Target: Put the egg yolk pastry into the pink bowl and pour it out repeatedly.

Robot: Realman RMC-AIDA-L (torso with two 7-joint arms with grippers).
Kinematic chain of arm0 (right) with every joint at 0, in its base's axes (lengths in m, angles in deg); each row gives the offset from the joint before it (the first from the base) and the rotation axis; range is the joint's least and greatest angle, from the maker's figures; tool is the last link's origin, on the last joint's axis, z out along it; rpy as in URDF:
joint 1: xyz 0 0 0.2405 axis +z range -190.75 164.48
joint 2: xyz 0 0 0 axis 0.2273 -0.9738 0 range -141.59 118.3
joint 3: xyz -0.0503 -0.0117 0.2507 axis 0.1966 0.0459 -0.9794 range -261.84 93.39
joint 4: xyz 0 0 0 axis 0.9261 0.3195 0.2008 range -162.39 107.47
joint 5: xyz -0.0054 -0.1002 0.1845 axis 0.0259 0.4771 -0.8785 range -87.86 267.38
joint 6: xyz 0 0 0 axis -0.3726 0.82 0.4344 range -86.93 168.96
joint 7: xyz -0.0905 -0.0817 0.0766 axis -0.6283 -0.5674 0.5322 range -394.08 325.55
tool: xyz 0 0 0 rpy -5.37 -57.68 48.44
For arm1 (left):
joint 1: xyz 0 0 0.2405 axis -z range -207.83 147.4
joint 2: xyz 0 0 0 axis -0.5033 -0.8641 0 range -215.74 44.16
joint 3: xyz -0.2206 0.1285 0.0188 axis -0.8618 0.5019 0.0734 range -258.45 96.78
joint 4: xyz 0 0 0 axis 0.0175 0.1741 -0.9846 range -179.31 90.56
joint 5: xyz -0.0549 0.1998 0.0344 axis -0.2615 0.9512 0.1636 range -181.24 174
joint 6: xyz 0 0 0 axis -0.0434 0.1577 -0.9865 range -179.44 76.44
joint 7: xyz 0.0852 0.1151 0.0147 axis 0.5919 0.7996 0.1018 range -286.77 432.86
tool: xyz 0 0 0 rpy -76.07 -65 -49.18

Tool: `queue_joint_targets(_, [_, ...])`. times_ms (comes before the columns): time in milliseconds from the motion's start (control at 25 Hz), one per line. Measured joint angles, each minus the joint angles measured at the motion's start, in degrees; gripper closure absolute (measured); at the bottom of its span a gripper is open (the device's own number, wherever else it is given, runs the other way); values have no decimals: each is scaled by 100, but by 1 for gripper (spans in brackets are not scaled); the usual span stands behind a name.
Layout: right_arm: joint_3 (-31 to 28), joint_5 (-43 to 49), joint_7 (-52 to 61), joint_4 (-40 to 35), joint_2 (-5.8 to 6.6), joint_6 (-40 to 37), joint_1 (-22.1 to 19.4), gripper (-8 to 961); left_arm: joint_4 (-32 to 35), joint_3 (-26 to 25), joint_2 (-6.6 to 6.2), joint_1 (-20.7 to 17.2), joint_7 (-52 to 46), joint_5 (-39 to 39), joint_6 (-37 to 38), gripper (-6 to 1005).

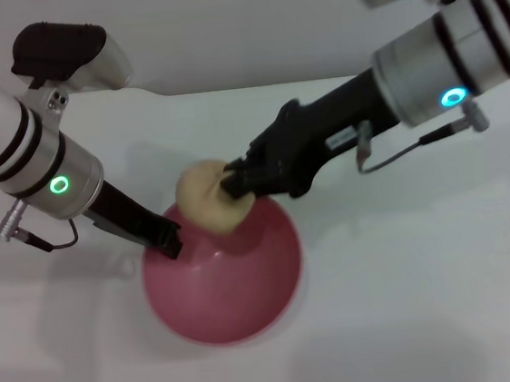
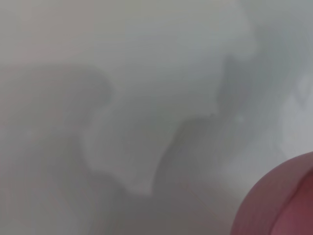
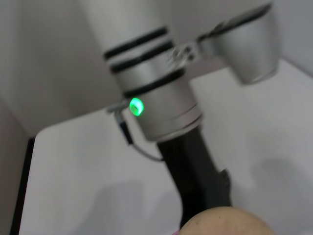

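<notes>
The right gripper (image 1: 234, 182) comes in from the right and is closed on the egg yolk pastry (image 1: 208, 196), its black fingers pressed into the side of the pale, lumpy bun. The pastry hangs in that grip just above the far rim of the pink bowl (image 1: 228, 280), overlapping the rim's edge in the head view; whether it touches the rim cannot be told. In the right wrist view the top of the pastry (image 3: 230, 221) shows as a tan curve at the edge of the picture, with the other arm's black gripper body and silver wrist rising behind it.

The left gripper (image 1: 169, 245) reaches down from the left and clamps the bowl's far-left rim, its dark tip set over the edge, narrow around the thin wall. The bowl is tipped in that hold, its open pink inside turned toward the head camera. The left wrist view shows only a slice of the bowl (image 2: 281, 200) against the white table (image 1: 429, 282).
</notes>
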Motion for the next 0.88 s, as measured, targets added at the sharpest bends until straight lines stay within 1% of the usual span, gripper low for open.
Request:
queue_joint_targets(120, [434, 0, -2, 3, -12, 212, -22, 844, 3, 4, 9, 41, 58, -38, 0, 999])
queue_joint_targets(240, [518, -1, 10, 4, -18, 317, -43, 855, 13, 10, 13, 52, 71, -81, -2, 999])
queue_joint_targets(360, [477, -18, 71, -13, -20, 341, -70, 713, 31, 11, 9, 49, 101, -134, -6, 1000])
queue_joint_targets(440, [337, -23, 197, -49, -20, 343, -110, 631, 40, 11, 1, 11, 127, -146, -57, 1000])
queue_joint_targets(560, [-195, -17, 487, -85, -16, 295, -240, 508, 144, 9, -9, -122, 143, -165, -294, 1000])
queue_joint_targets(720, [-1317, -15, 605, -82, -2, 119, -625, 502, 651, 29, -9, -543, 358, -359, -844, 1000])
queue_joint_targets(840, [-2167, 83, 590, 20, 7, -1, -967, 499, 1376, 283, -11, -1247, 857, -1085, -1740, 1000])
queue_joint_targets(880, [-2697, 282, 593, 121, 13, -96, -1181, 499, 1532, 371, -15, -1408, 995, -1294, -1994, 1000])
